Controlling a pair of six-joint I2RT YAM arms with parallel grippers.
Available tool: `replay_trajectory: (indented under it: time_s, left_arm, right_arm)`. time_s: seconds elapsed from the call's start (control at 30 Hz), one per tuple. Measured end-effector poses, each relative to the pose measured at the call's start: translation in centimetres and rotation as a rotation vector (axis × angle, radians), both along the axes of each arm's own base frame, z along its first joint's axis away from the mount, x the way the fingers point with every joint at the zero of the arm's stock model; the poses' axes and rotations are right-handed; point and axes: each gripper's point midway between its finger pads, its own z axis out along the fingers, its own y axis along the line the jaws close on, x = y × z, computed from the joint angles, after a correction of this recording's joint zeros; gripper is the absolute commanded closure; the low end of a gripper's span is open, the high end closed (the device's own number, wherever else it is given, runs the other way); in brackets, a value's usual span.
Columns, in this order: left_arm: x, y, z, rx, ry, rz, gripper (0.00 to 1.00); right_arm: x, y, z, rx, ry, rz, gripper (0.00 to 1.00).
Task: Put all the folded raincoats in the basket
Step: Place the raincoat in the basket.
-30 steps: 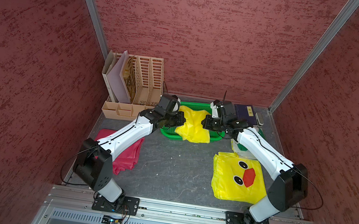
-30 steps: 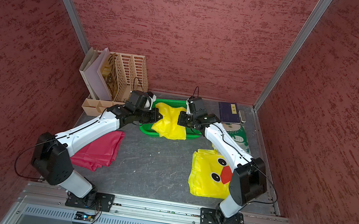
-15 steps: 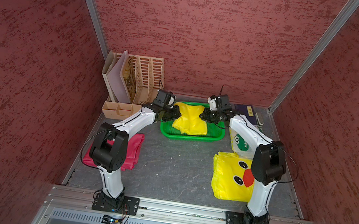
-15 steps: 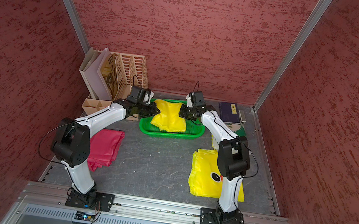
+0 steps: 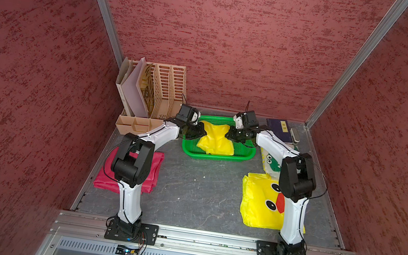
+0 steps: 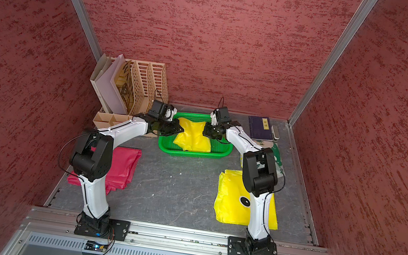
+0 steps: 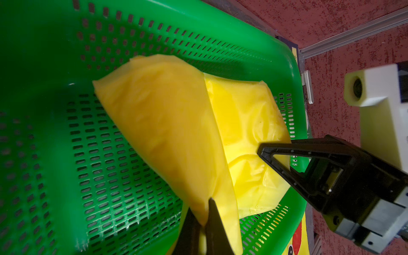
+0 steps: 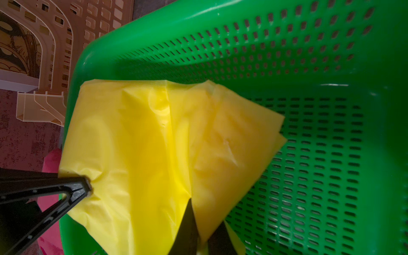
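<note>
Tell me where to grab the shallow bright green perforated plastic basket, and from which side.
Take the shallow bright green perforated plastic basket by its near long rim, coming straight down from above and pinching the thin upright wall. That rim faces the arms' bases and shows bare, whereas the folded yellow plastic raincoat covers the middle and far side.

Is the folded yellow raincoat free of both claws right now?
No: in the left wrist view the left claw and the right claw each pinch an edge of the yellow raincoat inside the green basket.
</note>
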Motion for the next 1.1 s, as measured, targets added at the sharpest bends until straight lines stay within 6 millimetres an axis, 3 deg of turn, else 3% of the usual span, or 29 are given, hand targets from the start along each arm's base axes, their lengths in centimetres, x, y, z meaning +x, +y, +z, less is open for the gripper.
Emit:
replay_trajectory:
  time_s: [0.03, 0.1, 0.23, 0.27, 0.5, 0.67, 0.87, 0.97, 1.1]
  left_arm:
    - [0.0, 0.2, -0.1, 0.010, 0.004, 0.003, 0.61]
    - [0.0, 0.4, 0.1, 0.027, 0.011, 0.012, 0.36]
    - [0.4, 0.8, 1.2, 0.078, -0.002, 0.027, 0.04]
    - [0.5, 0.7, 1.5, 0.092, -0.010, 0.026, 0.00]
    - [0.2, -1.4, 4.8, 0.175, -0.070, -0.004, 0.00]
    - [-1.4, -2.2, 8.1, 0.214, -0.150, -0.010, 0.00]
    - [-6.8, -0.1, 10.1, 0.190, -0.184, 0.003, 0.00]
    - [-9.4, 0.6, 9.7, 0.175, -0.189, 0.004, 0.00]
    - [-13.1, -0.3, 7.3, 0.160, -0.161, -0.036, 0.00]
  right_arm:
    - [0.1, -0.1, 0.0, -0.002, -0.002, -0.001, 0.65]
    - [0.3, -0.2, 0.2, -0.010, -0.011, 0.001, 0.56]
    - [0.7, -0.4, 0.8, -0.021, -0.033, 0.002, 0.48]
    - [0.7, -0.4, 0.9, -0.023, -0.037, 0.003, 0.47]
    - [0.4, -1.0, 1.2, -0.053, -0.032, -0.002, 0.46]
    - [-1.0, -2.2, 5.4, -0.069, -0.105, -0.016, 0.46]
    - [-5.0, -4.3, 11.7, -0.051, -0.232, -0.033, 0.46]
    - [-7.2, -5.2, 12.3, -0.045, -0.252, -0.037, 0.46]
    - [-10.3, -6.4, 10.9, -0.045, -0.229, -0.047, 0.46]
